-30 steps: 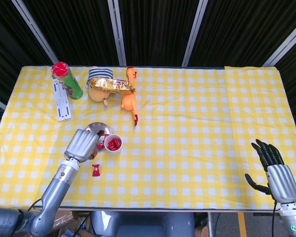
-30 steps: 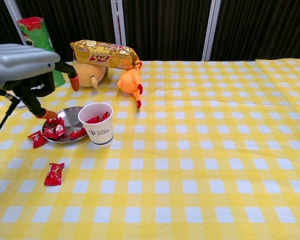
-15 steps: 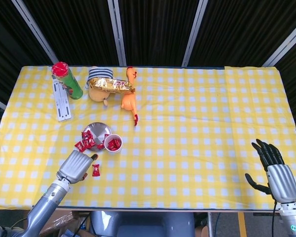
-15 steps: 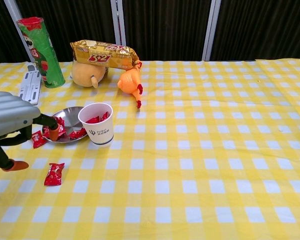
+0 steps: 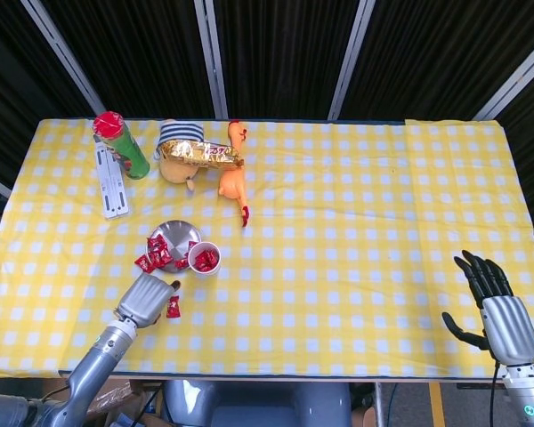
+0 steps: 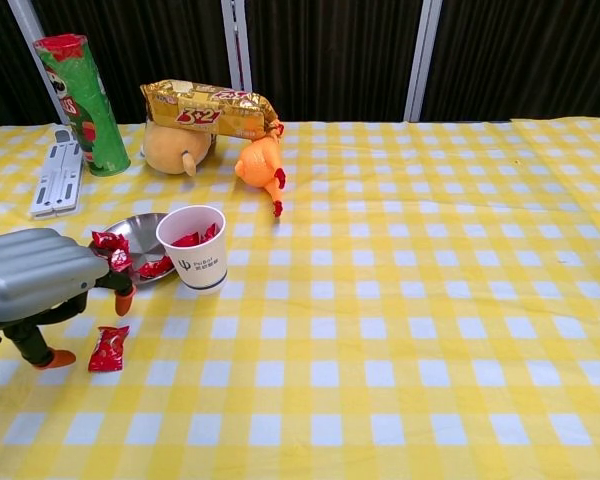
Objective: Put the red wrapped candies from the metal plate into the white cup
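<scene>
Since half a second ago, left hand (image 6: 35, 290) has shifted toward the stray red candy (image 6: 108, 348) on the counter (image 6: 400, 300); fingers spread, seemingly empty, fingertip just beside it. Right hand (image 5: 503, 320) hangs open. Metal plate (image 6: 140, 232), white cup (image 6: 193, 247) hold candies.

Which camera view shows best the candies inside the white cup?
The head view: it looks down into the white cup, so the candies inside show clearly. In the chest view the white cup is seen from the side, and only their tops show above the rim.
</scene>
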Available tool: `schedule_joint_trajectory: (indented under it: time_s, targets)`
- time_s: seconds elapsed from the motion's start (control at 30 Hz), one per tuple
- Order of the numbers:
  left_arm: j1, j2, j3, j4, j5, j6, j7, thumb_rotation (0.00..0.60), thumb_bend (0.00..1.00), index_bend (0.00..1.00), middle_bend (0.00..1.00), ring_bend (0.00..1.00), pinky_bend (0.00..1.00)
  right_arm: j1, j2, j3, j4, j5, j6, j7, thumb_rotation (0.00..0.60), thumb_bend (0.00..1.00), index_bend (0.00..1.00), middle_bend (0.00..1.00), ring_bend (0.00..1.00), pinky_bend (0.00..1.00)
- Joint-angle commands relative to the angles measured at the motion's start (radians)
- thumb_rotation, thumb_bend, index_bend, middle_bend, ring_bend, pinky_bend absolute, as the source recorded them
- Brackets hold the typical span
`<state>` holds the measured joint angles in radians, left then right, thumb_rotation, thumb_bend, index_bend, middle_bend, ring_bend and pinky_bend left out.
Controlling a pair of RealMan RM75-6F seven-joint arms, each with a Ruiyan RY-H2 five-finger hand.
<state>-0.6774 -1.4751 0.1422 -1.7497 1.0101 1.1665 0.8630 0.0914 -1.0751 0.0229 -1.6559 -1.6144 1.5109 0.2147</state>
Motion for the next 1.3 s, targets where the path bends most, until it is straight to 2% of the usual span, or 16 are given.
schedule_joint_trajectory:
  time_s: [0.03, 0.33, 0.57, 0.87, 1.07, 1.3]
  targets:
    - [0.001, -0.020, -0.011, 0.020, -0.010, -0.010, 0.006, 0.600, 0.27, 0.34, 0.91, 1.00, 0.96, 0.000, 0.000, 0.000, 0.000, -0.001, 0.001, 0.001, 0.600, 0.39, 0.00, 0.00, 0.00, 0.00]
    - [0.007, -0.050, -0.032, 0.039, -0.014, -0.029, -0.002, 0.600, 0.36, 0.36, 0.91, 1.00, 0.96, 0.000, 0.001, 0.000, 0.001, -0.003, 0.001, 0.002, 0.600, 0.39, 0.00, 0.00, 0.00, 0.00]
    - [0.014, -0.058, -0.035, 0.032, -0.002, -0.037, -0.009, 0.600, 0.36, 0.36, 0.91, 1.00, 0.96, 0.000, 0.000, -0.001, 0.001, -0.004, 0.001, -0.003, 0.600, 0.39, 0.00, 0.00, 0.00, 0.00]
    - [0.023, -0.054, -0.035, 0.025, 0.013, -0.039, -0.008, 0.600, 0.36, 0.43, 0.91, 1.00, 0.96, -0.001, 0.000, -0.002, 0.000, -0.005, 0.001, -0.004, 0.600, 0.39, 0.00, 0.00, 0.00, 0.00]
    - [0.031, -0.038, -0.039, 0.015, 0.021, -0.034, -0.016, 0.600, 0.39, 0.54, 0.91, 1.00, 0.96, -0.001, 0.000, -0.002, 0.000, -0.003, 0.001, -0.002, 0.600, 0.39, 0.00, 0.00, 0.00, 0.00]
    - [0.039, -0.023, -0.051, 0.001, 0.038, -0.029, -0.039, 0.600, 0.40, 0.55, 0.91, 1.00, 0.96, -0.001, -0.001, -0.001, 0.000, -0.003, 0.002, -0.006, 0.600, 0.39, 0.00, 0.00, 0.00, 0.00]
